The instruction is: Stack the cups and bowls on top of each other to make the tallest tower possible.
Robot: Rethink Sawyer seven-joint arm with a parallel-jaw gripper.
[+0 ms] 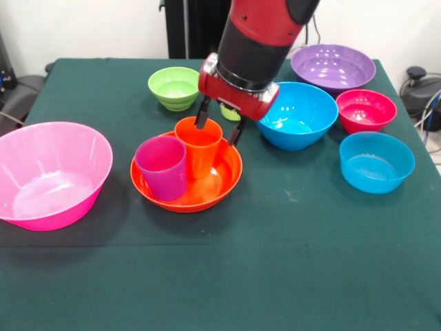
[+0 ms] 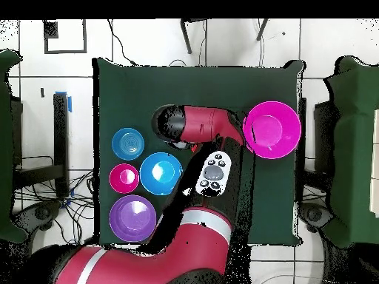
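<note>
In the front view the orange cup (image 1: 198,143) and the purple cup (image 1: 162,165) stand upright side by side inside the big orange bowl (image 1: 207,189). My gripper (image 1: 218,124) hangs open just over the orange cup. One finger is at the cup's back rim and the other just off its right side. A bit of the lime green cup (image 1: 229,112) shows behind the gripper. No tower stands. In the overhead view my arm (image 2: 196,124) hides the cups, the orange bowl and the gripper.
The big pink bowl (image 1: 52,172) (image 2: 272,129) is at the left. The small green bowl (image 1: 173,87) is behind the orange bowl. The big blue (image 1: 296,114), big purple (image 1: 333,67), small red (image 1: 366,109) and small light blue (image 1: 376,161) bowls cluster at the right.
</note>
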